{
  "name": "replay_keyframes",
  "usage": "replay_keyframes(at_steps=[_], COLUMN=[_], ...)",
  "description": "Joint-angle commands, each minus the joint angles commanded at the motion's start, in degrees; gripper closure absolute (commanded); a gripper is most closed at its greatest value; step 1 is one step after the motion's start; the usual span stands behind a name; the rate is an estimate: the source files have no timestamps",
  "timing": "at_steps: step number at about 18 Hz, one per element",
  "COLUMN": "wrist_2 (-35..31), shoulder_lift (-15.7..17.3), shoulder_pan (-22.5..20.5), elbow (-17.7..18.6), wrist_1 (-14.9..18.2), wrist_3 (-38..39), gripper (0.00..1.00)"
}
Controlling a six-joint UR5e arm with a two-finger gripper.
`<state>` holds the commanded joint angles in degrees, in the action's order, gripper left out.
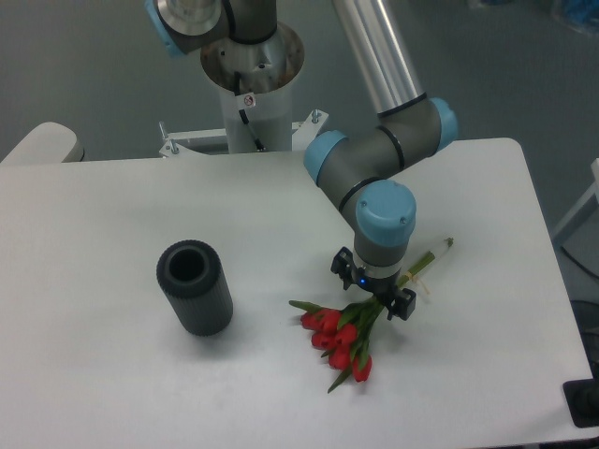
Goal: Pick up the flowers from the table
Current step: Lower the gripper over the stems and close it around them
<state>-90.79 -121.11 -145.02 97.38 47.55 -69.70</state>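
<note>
Red tulips, the flowers (pixel 342 342), lay flat on the white table (pixel 112 374), near the front and a bit to the right. Their thin green stems ran up and to the right, and the far stem ends poked out past the robot's wrist. The gripper (pixel 373 296) hung low over the stems, just behind the red heads. Its two fingers looked apart, one on each side of the stems, but I could not tell for sure if they touched them. So the flowers were not picked up yet. I think the fingers had to close on the stems, and then the arm had to lift. To the left stood a dark grey tube (pixel 194 287) with its mouth open at the top. Nothing showed inside it.
</note>
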Motion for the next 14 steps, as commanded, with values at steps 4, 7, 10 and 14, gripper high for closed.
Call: replay_keyframes(at_steps=[4, 7, 10, 14], wrist_2=[0.0, 0.0, 0.0, 0.0], shoulder_lift=[-0.9, -0.9, -0.9, -0.8], shoulder_pan=[0.5, 0.5, 0.5, 0.4], elbow=[-0.1, -0.3, -0.4, -1.1], wrist_1=[-1.9, -1.9, -1.9, -1.9], wrist_3=[0.4, 0.4, 0.0, -0.4], gripper=[0.02, 0.29, 0.50, 0.64])
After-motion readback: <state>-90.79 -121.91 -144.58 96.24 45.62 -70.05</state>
